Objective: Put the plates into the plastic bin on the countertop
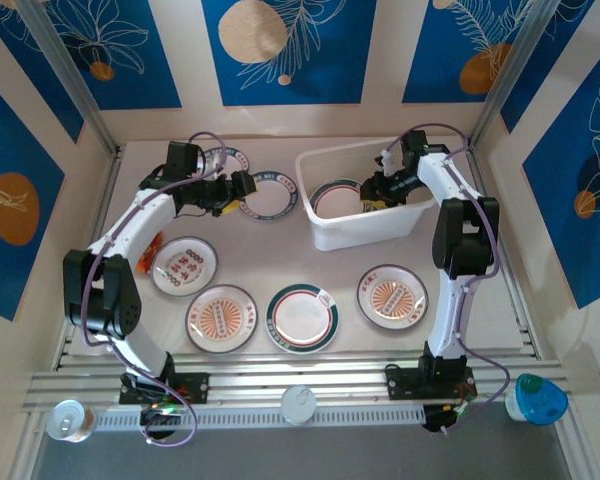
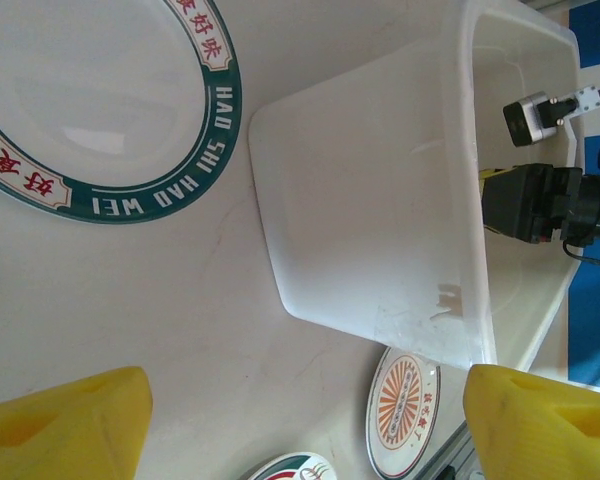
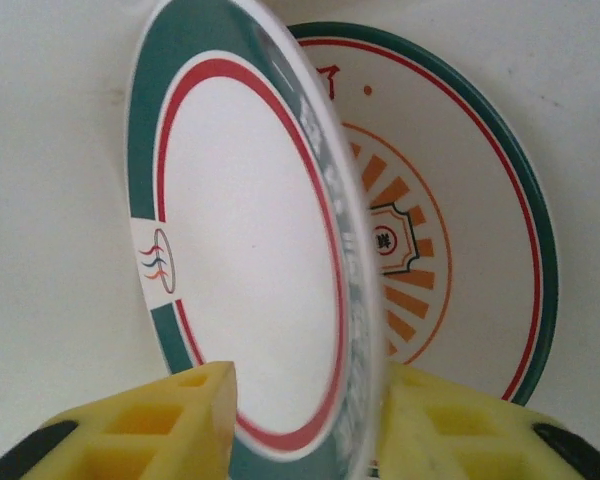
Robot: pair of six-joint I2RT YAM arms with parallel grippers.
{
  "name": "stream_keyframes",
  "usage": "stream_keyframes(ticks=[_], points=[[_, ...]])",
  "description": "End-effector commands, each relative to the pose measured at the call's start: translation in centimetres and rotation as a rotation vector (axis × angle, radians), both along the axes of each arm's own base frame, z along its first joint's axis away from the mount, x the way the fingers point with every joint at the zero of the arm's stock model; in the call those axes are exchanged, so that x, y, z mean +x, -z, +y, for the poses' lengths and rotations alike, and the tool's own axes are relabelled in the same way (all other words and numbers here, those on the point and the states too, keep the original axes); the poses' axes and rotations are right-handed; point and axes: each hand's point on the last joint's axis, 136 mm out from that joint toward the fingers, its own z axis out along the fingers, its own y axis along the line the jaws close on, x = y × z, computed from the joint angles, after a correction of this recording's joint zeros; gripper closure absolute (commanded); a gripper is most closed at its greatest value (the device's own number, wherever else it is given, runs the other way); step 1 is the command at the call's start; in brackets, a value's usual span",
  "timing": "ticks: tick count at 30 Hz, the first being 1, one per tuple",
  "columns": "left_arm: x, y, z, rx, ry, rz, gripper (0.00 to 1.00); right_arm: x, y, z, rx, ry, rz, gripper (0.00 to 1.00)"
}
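Nearest, along the metal rail (image 1: 280, 385), saw a tin can (image 1: 68, 420) at left, a clear lid (image 1: 300, 403) midway and a blue container (image 1: 540, 398) at right. Just beyond, counted four plates lying flat on the countertop (image 1: 265, 250): an orange-printed plate (image 1: 184, 266) at left, a second orange plate (image 1: 221, 318) nearer, a plain green-rimmed plate (image 1: 302, 318) beside it, and a third orange plate (image 1: 391, 296) farther right. At far left, found a lettered green-rimmed plate (image 1: 268, 194) and, behind it, a half-hidden plate (image 1: 225, 160) under the left arm. Saw the left gripper (image 1: 245, 187) spread wide well above the countertop beside that lettered plate, with nothing between its yellow fingers (image 2: 70, 425). Found the bin (image 1: 315, 165) at the back, right of centre, on the countertop, with the right gripper (image 1: 372, 195) inside it. Saw there a tilted plate (image 3: 250, 230) on edge between the right gripper's partly spread yellow fingers, in front of a sunburst plate (image 3: 460, 250) already in the bin. Could not tell a firm pinch on that rim from a loose flanking.
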Motion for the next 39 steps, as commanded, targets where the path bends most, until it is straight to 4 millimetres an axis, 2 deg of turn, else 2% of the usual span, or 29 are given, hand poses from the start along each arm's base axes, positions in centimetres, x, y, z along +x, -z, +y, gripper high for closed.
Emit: stream_keyframes(ticks=[1, 2, 4, 11, 13, 18, 26, 32, 36, 39], points=[[-1.0, -0.5, 0.3, 0.019, 0.008, -0.016, 0.19, 0.1, -2.6, 0.3, -0.039, -0.025, -0.060, 0.46], [-1.1, -0.5, 0.3, 0.024, 0.005, -0.016, 0.18, 0.1, -2.9, 0.1, -0.057, -0.021, -0.067, 0.39], [-1.2, -0.3, 0.5, 0.030, -0.001, -0.014, 0.17, 0.2, -3.4, -0.5, -0.094, -0.005, -0.086, 0.31], [-2.2, 0.0, 1.5, 0.066, -0.047, 0.001, 0.14, -0.1, -5.4, -2.5, -0.170, 0.067, -0.152, 0.10], [-2.7, 0.1, 1.8, 0.073, -0.057, 0.003, 0.13, -0.2, -6.0, -3.3, -0.187, 0.095, -0.169, 0.09], [-3.6, 1.1, 2.2, 0.092, -0.065, 0.020, 0.12, -1.0, -6.0, -4.7, -0.181, 0.164, -0.150, 0.09], [-4.1, 3.9, 3.5, 0.169, -0.113, 0.071, 0.12, -4.6, -5.8, -3.4, -0.124, 0.181, -0.118, 0.14], [-3.6, 4.6, 3.4, 0.170, -0.117, 0.078, 0.11, -7.0, -6.0, -2.7, -0.107, 0.218, -0.089, 0.15], [-2.9, 5.4, 3.1, 0.161, -0.118, 0.094, 0.11, -8.2, -6.4, -2.4, -0.107, 0.223, -0.077, 0.16], [-2.3, 5.9, 3.1, 0.155, -0.126, 0.094, 0.11, -8.2, -7.2, -2.7, -0.127, 0.232, -0.100, 0.15]])
